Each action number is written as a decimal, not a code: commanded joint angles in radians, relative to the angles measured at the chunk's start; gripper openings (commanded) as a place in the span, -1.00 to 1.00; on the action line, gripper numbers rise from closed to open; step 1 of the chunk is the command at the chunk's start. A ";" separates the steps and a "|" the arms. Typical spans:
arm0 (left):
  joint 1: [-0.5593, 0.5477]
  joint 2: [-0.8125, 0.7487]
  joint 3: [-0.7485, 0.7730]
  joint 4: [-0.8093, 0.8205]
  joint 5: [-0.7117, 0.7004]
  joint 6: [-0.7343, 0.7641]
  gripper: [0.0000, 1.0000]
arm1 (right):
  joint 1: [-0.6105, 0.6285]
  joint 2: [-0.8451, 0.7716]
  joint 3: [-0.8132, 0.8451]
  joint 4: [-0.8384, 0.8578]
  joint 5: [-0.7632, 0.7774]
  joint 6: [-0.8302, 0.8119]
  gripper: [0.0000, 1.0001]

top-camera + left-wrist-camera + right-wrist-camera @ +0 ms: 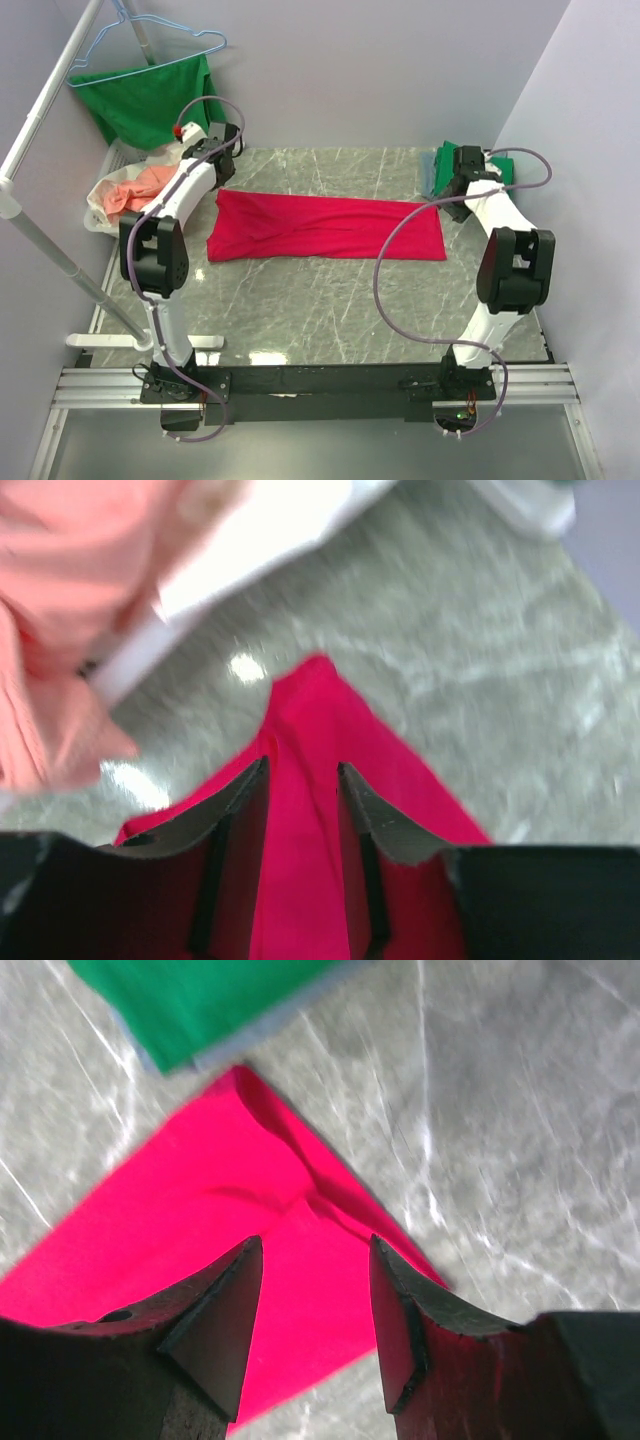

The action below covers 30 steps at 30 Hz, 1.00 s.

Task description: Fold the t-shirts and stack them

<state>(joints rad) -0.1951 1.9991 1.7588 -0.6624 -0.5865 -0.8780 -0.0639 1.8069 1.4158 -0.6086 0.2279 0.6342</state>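
The red t-shirt point(320, 228) lies flat on the marble table as a long folded strip. My left gripper point(222, 150) hovers over its far left corner; in the left wrist view the jaws point(303, 765) stand open, with the red cloth point(310, 720) lying slack under the gap. Over the far right corner my right gripper point(450, 190) is also open point(315, 1242), the red corner point(200, 1210) flat on the table beneath it. A folded green t-shirt point(505, 165) rests on a grey one point(438, 168) at the back right, just past that corner point(200, 1000).
A white basket point(100, 215) holding peach cloth point(60, 600) stands at the left edge by the left arm. A green cloth point(150, 100) and a blue wire hanger point(150, 45) hang on the white rail at the back left. Walls close in on both sides.
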 commanded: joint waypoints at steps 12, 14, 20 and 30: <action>-0.176 -0.227 -0.373 -0.034 0.312 0.005 -0.22 | 0.119 -0.192 -0.245 0.049 0.001 0.001 0.06; -0.181 -0.244 -0.426 -0.025 0.307 -0.010 -0.22 | 0.124 -0.195 -0.267 0.056 -0.009 0.004 0.06; -0.198 -0.234 -0.455 -0.011 0.280 -0.019 -0.21 | 0.134 -0.192 -0.293 0.067 -0.010 0.004 0.05; -0.199 -0.140 -0.378 -0.012 0.235 -0.018 -0.25 | 0.134 -0.196 -0.287 0.053 -0.001 -0.004 0.04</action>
<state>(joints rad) -0.3904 1.8267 1.3209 -0.6895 -0.3119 -0.8852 0.0654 1.6642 1.1236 -0.5678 0.2119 0.6342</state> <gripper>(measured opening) 0.380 0.524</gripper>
